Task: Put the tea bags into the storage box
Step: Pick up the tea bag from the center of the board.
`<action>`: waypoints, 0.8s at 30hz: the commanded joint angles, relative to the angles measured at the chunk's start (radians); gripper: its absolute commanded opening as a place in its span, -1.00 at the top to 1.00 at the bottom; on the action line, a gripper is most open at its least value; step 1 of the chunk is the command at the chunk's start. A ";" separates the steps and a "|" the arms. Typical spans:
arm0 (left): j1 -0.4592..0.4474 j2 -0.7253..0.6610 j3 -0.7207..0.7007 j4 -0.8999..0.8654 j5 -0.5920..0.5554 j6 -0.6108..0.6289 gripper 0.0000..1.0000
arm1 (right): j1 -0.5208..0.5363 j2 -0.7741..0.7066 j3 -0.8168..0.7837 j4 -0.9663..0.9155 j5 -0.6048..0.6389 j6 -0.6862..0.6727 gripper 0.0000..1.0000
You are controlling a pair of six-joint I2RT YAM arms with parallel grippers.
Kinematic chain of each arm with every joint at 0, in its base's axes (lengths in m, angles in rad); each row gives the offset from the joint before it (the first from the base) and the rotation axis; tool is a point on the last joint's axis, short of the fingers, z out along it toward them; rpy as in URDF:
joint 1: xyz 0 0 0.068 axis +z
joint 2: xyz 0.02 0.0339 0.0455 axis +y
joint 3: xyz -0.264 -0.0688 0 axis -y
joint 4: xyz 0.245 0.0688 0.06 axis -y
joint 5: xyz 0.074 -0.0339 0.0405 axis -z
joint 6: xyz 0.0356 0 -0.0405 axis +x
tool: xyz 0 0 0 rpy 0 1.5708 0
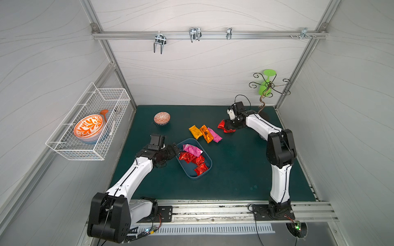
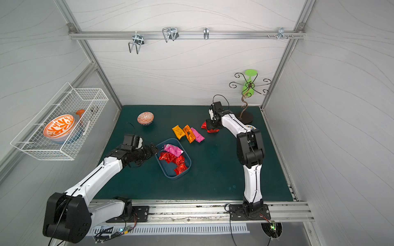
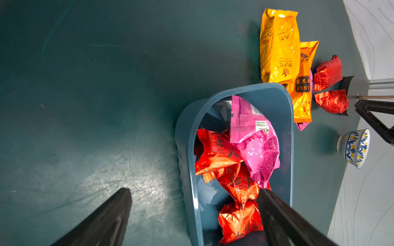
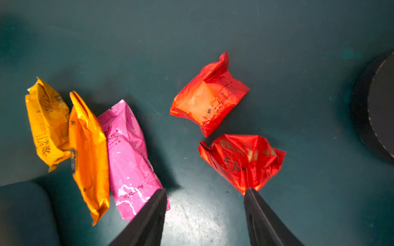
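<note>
- Left of centre on the green mat [image 1: 234, 170]: storage box [image 1: 190, 174], blue, long axis running diagonally toward the near edge
- Inside the box, far end: pink tea bag [image 1: 192, 149], lying over the red tea bags [image 1: 201, 169], several of them, which take up most of the remaining floor; all crumpled, with dark print legible in the left wrist view
- Left gripper [image 3: 195, 191]: jaws spread wide with nothing between them; one finger is over bare mat outside the box, the other over the box interior by the red bags; contact cannot be told
- Just past the box's far-right corner, toward the far edge: three bags side by side and touching, namely the yellow tea bag [image 4: 48, 125], the orange tea bag [image 4: 89, 153] and a second pink tea bag [image 4: 130, 157]
- Further toward the right edge, apart from that row: flatter red tea bag [image 4: 209, 100] and crumpled red tea bag [image 4: 243, 159], close together on the mat
- Right gripper [image 4: 205, 191]: jaws parted, gripping nothing; one fingertip is at the second pink tea bag's edge, the other at the crumpled red tea bag's edge, with bare mat between
- Far-left part of the mat: patterned bowl [image 1: 162, 118], upright, well apart from the bags
- Far-right corner: wire stand [image 1: 264, 104]
</note>
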 commanded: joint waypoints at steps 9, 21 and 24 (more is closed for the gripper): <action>-0.002 0.011 0.055 -0.021 -0.004 0.012 -0.93 | -0.003 0.120 0.089 0.015 0.045 -0.157 -0.24; -0.002 -0.024 0.038 -0.031 -0.016 0.013 -0.93 | -0.003 0.207 0.140 -0.027 0.073 -0.171 0.53; -0.003 -0.030 0.039 -0.036 -0.017 0.019 -0.93 | -0.002 0.209 0.138 -0.030 0.073 -0.167 0.77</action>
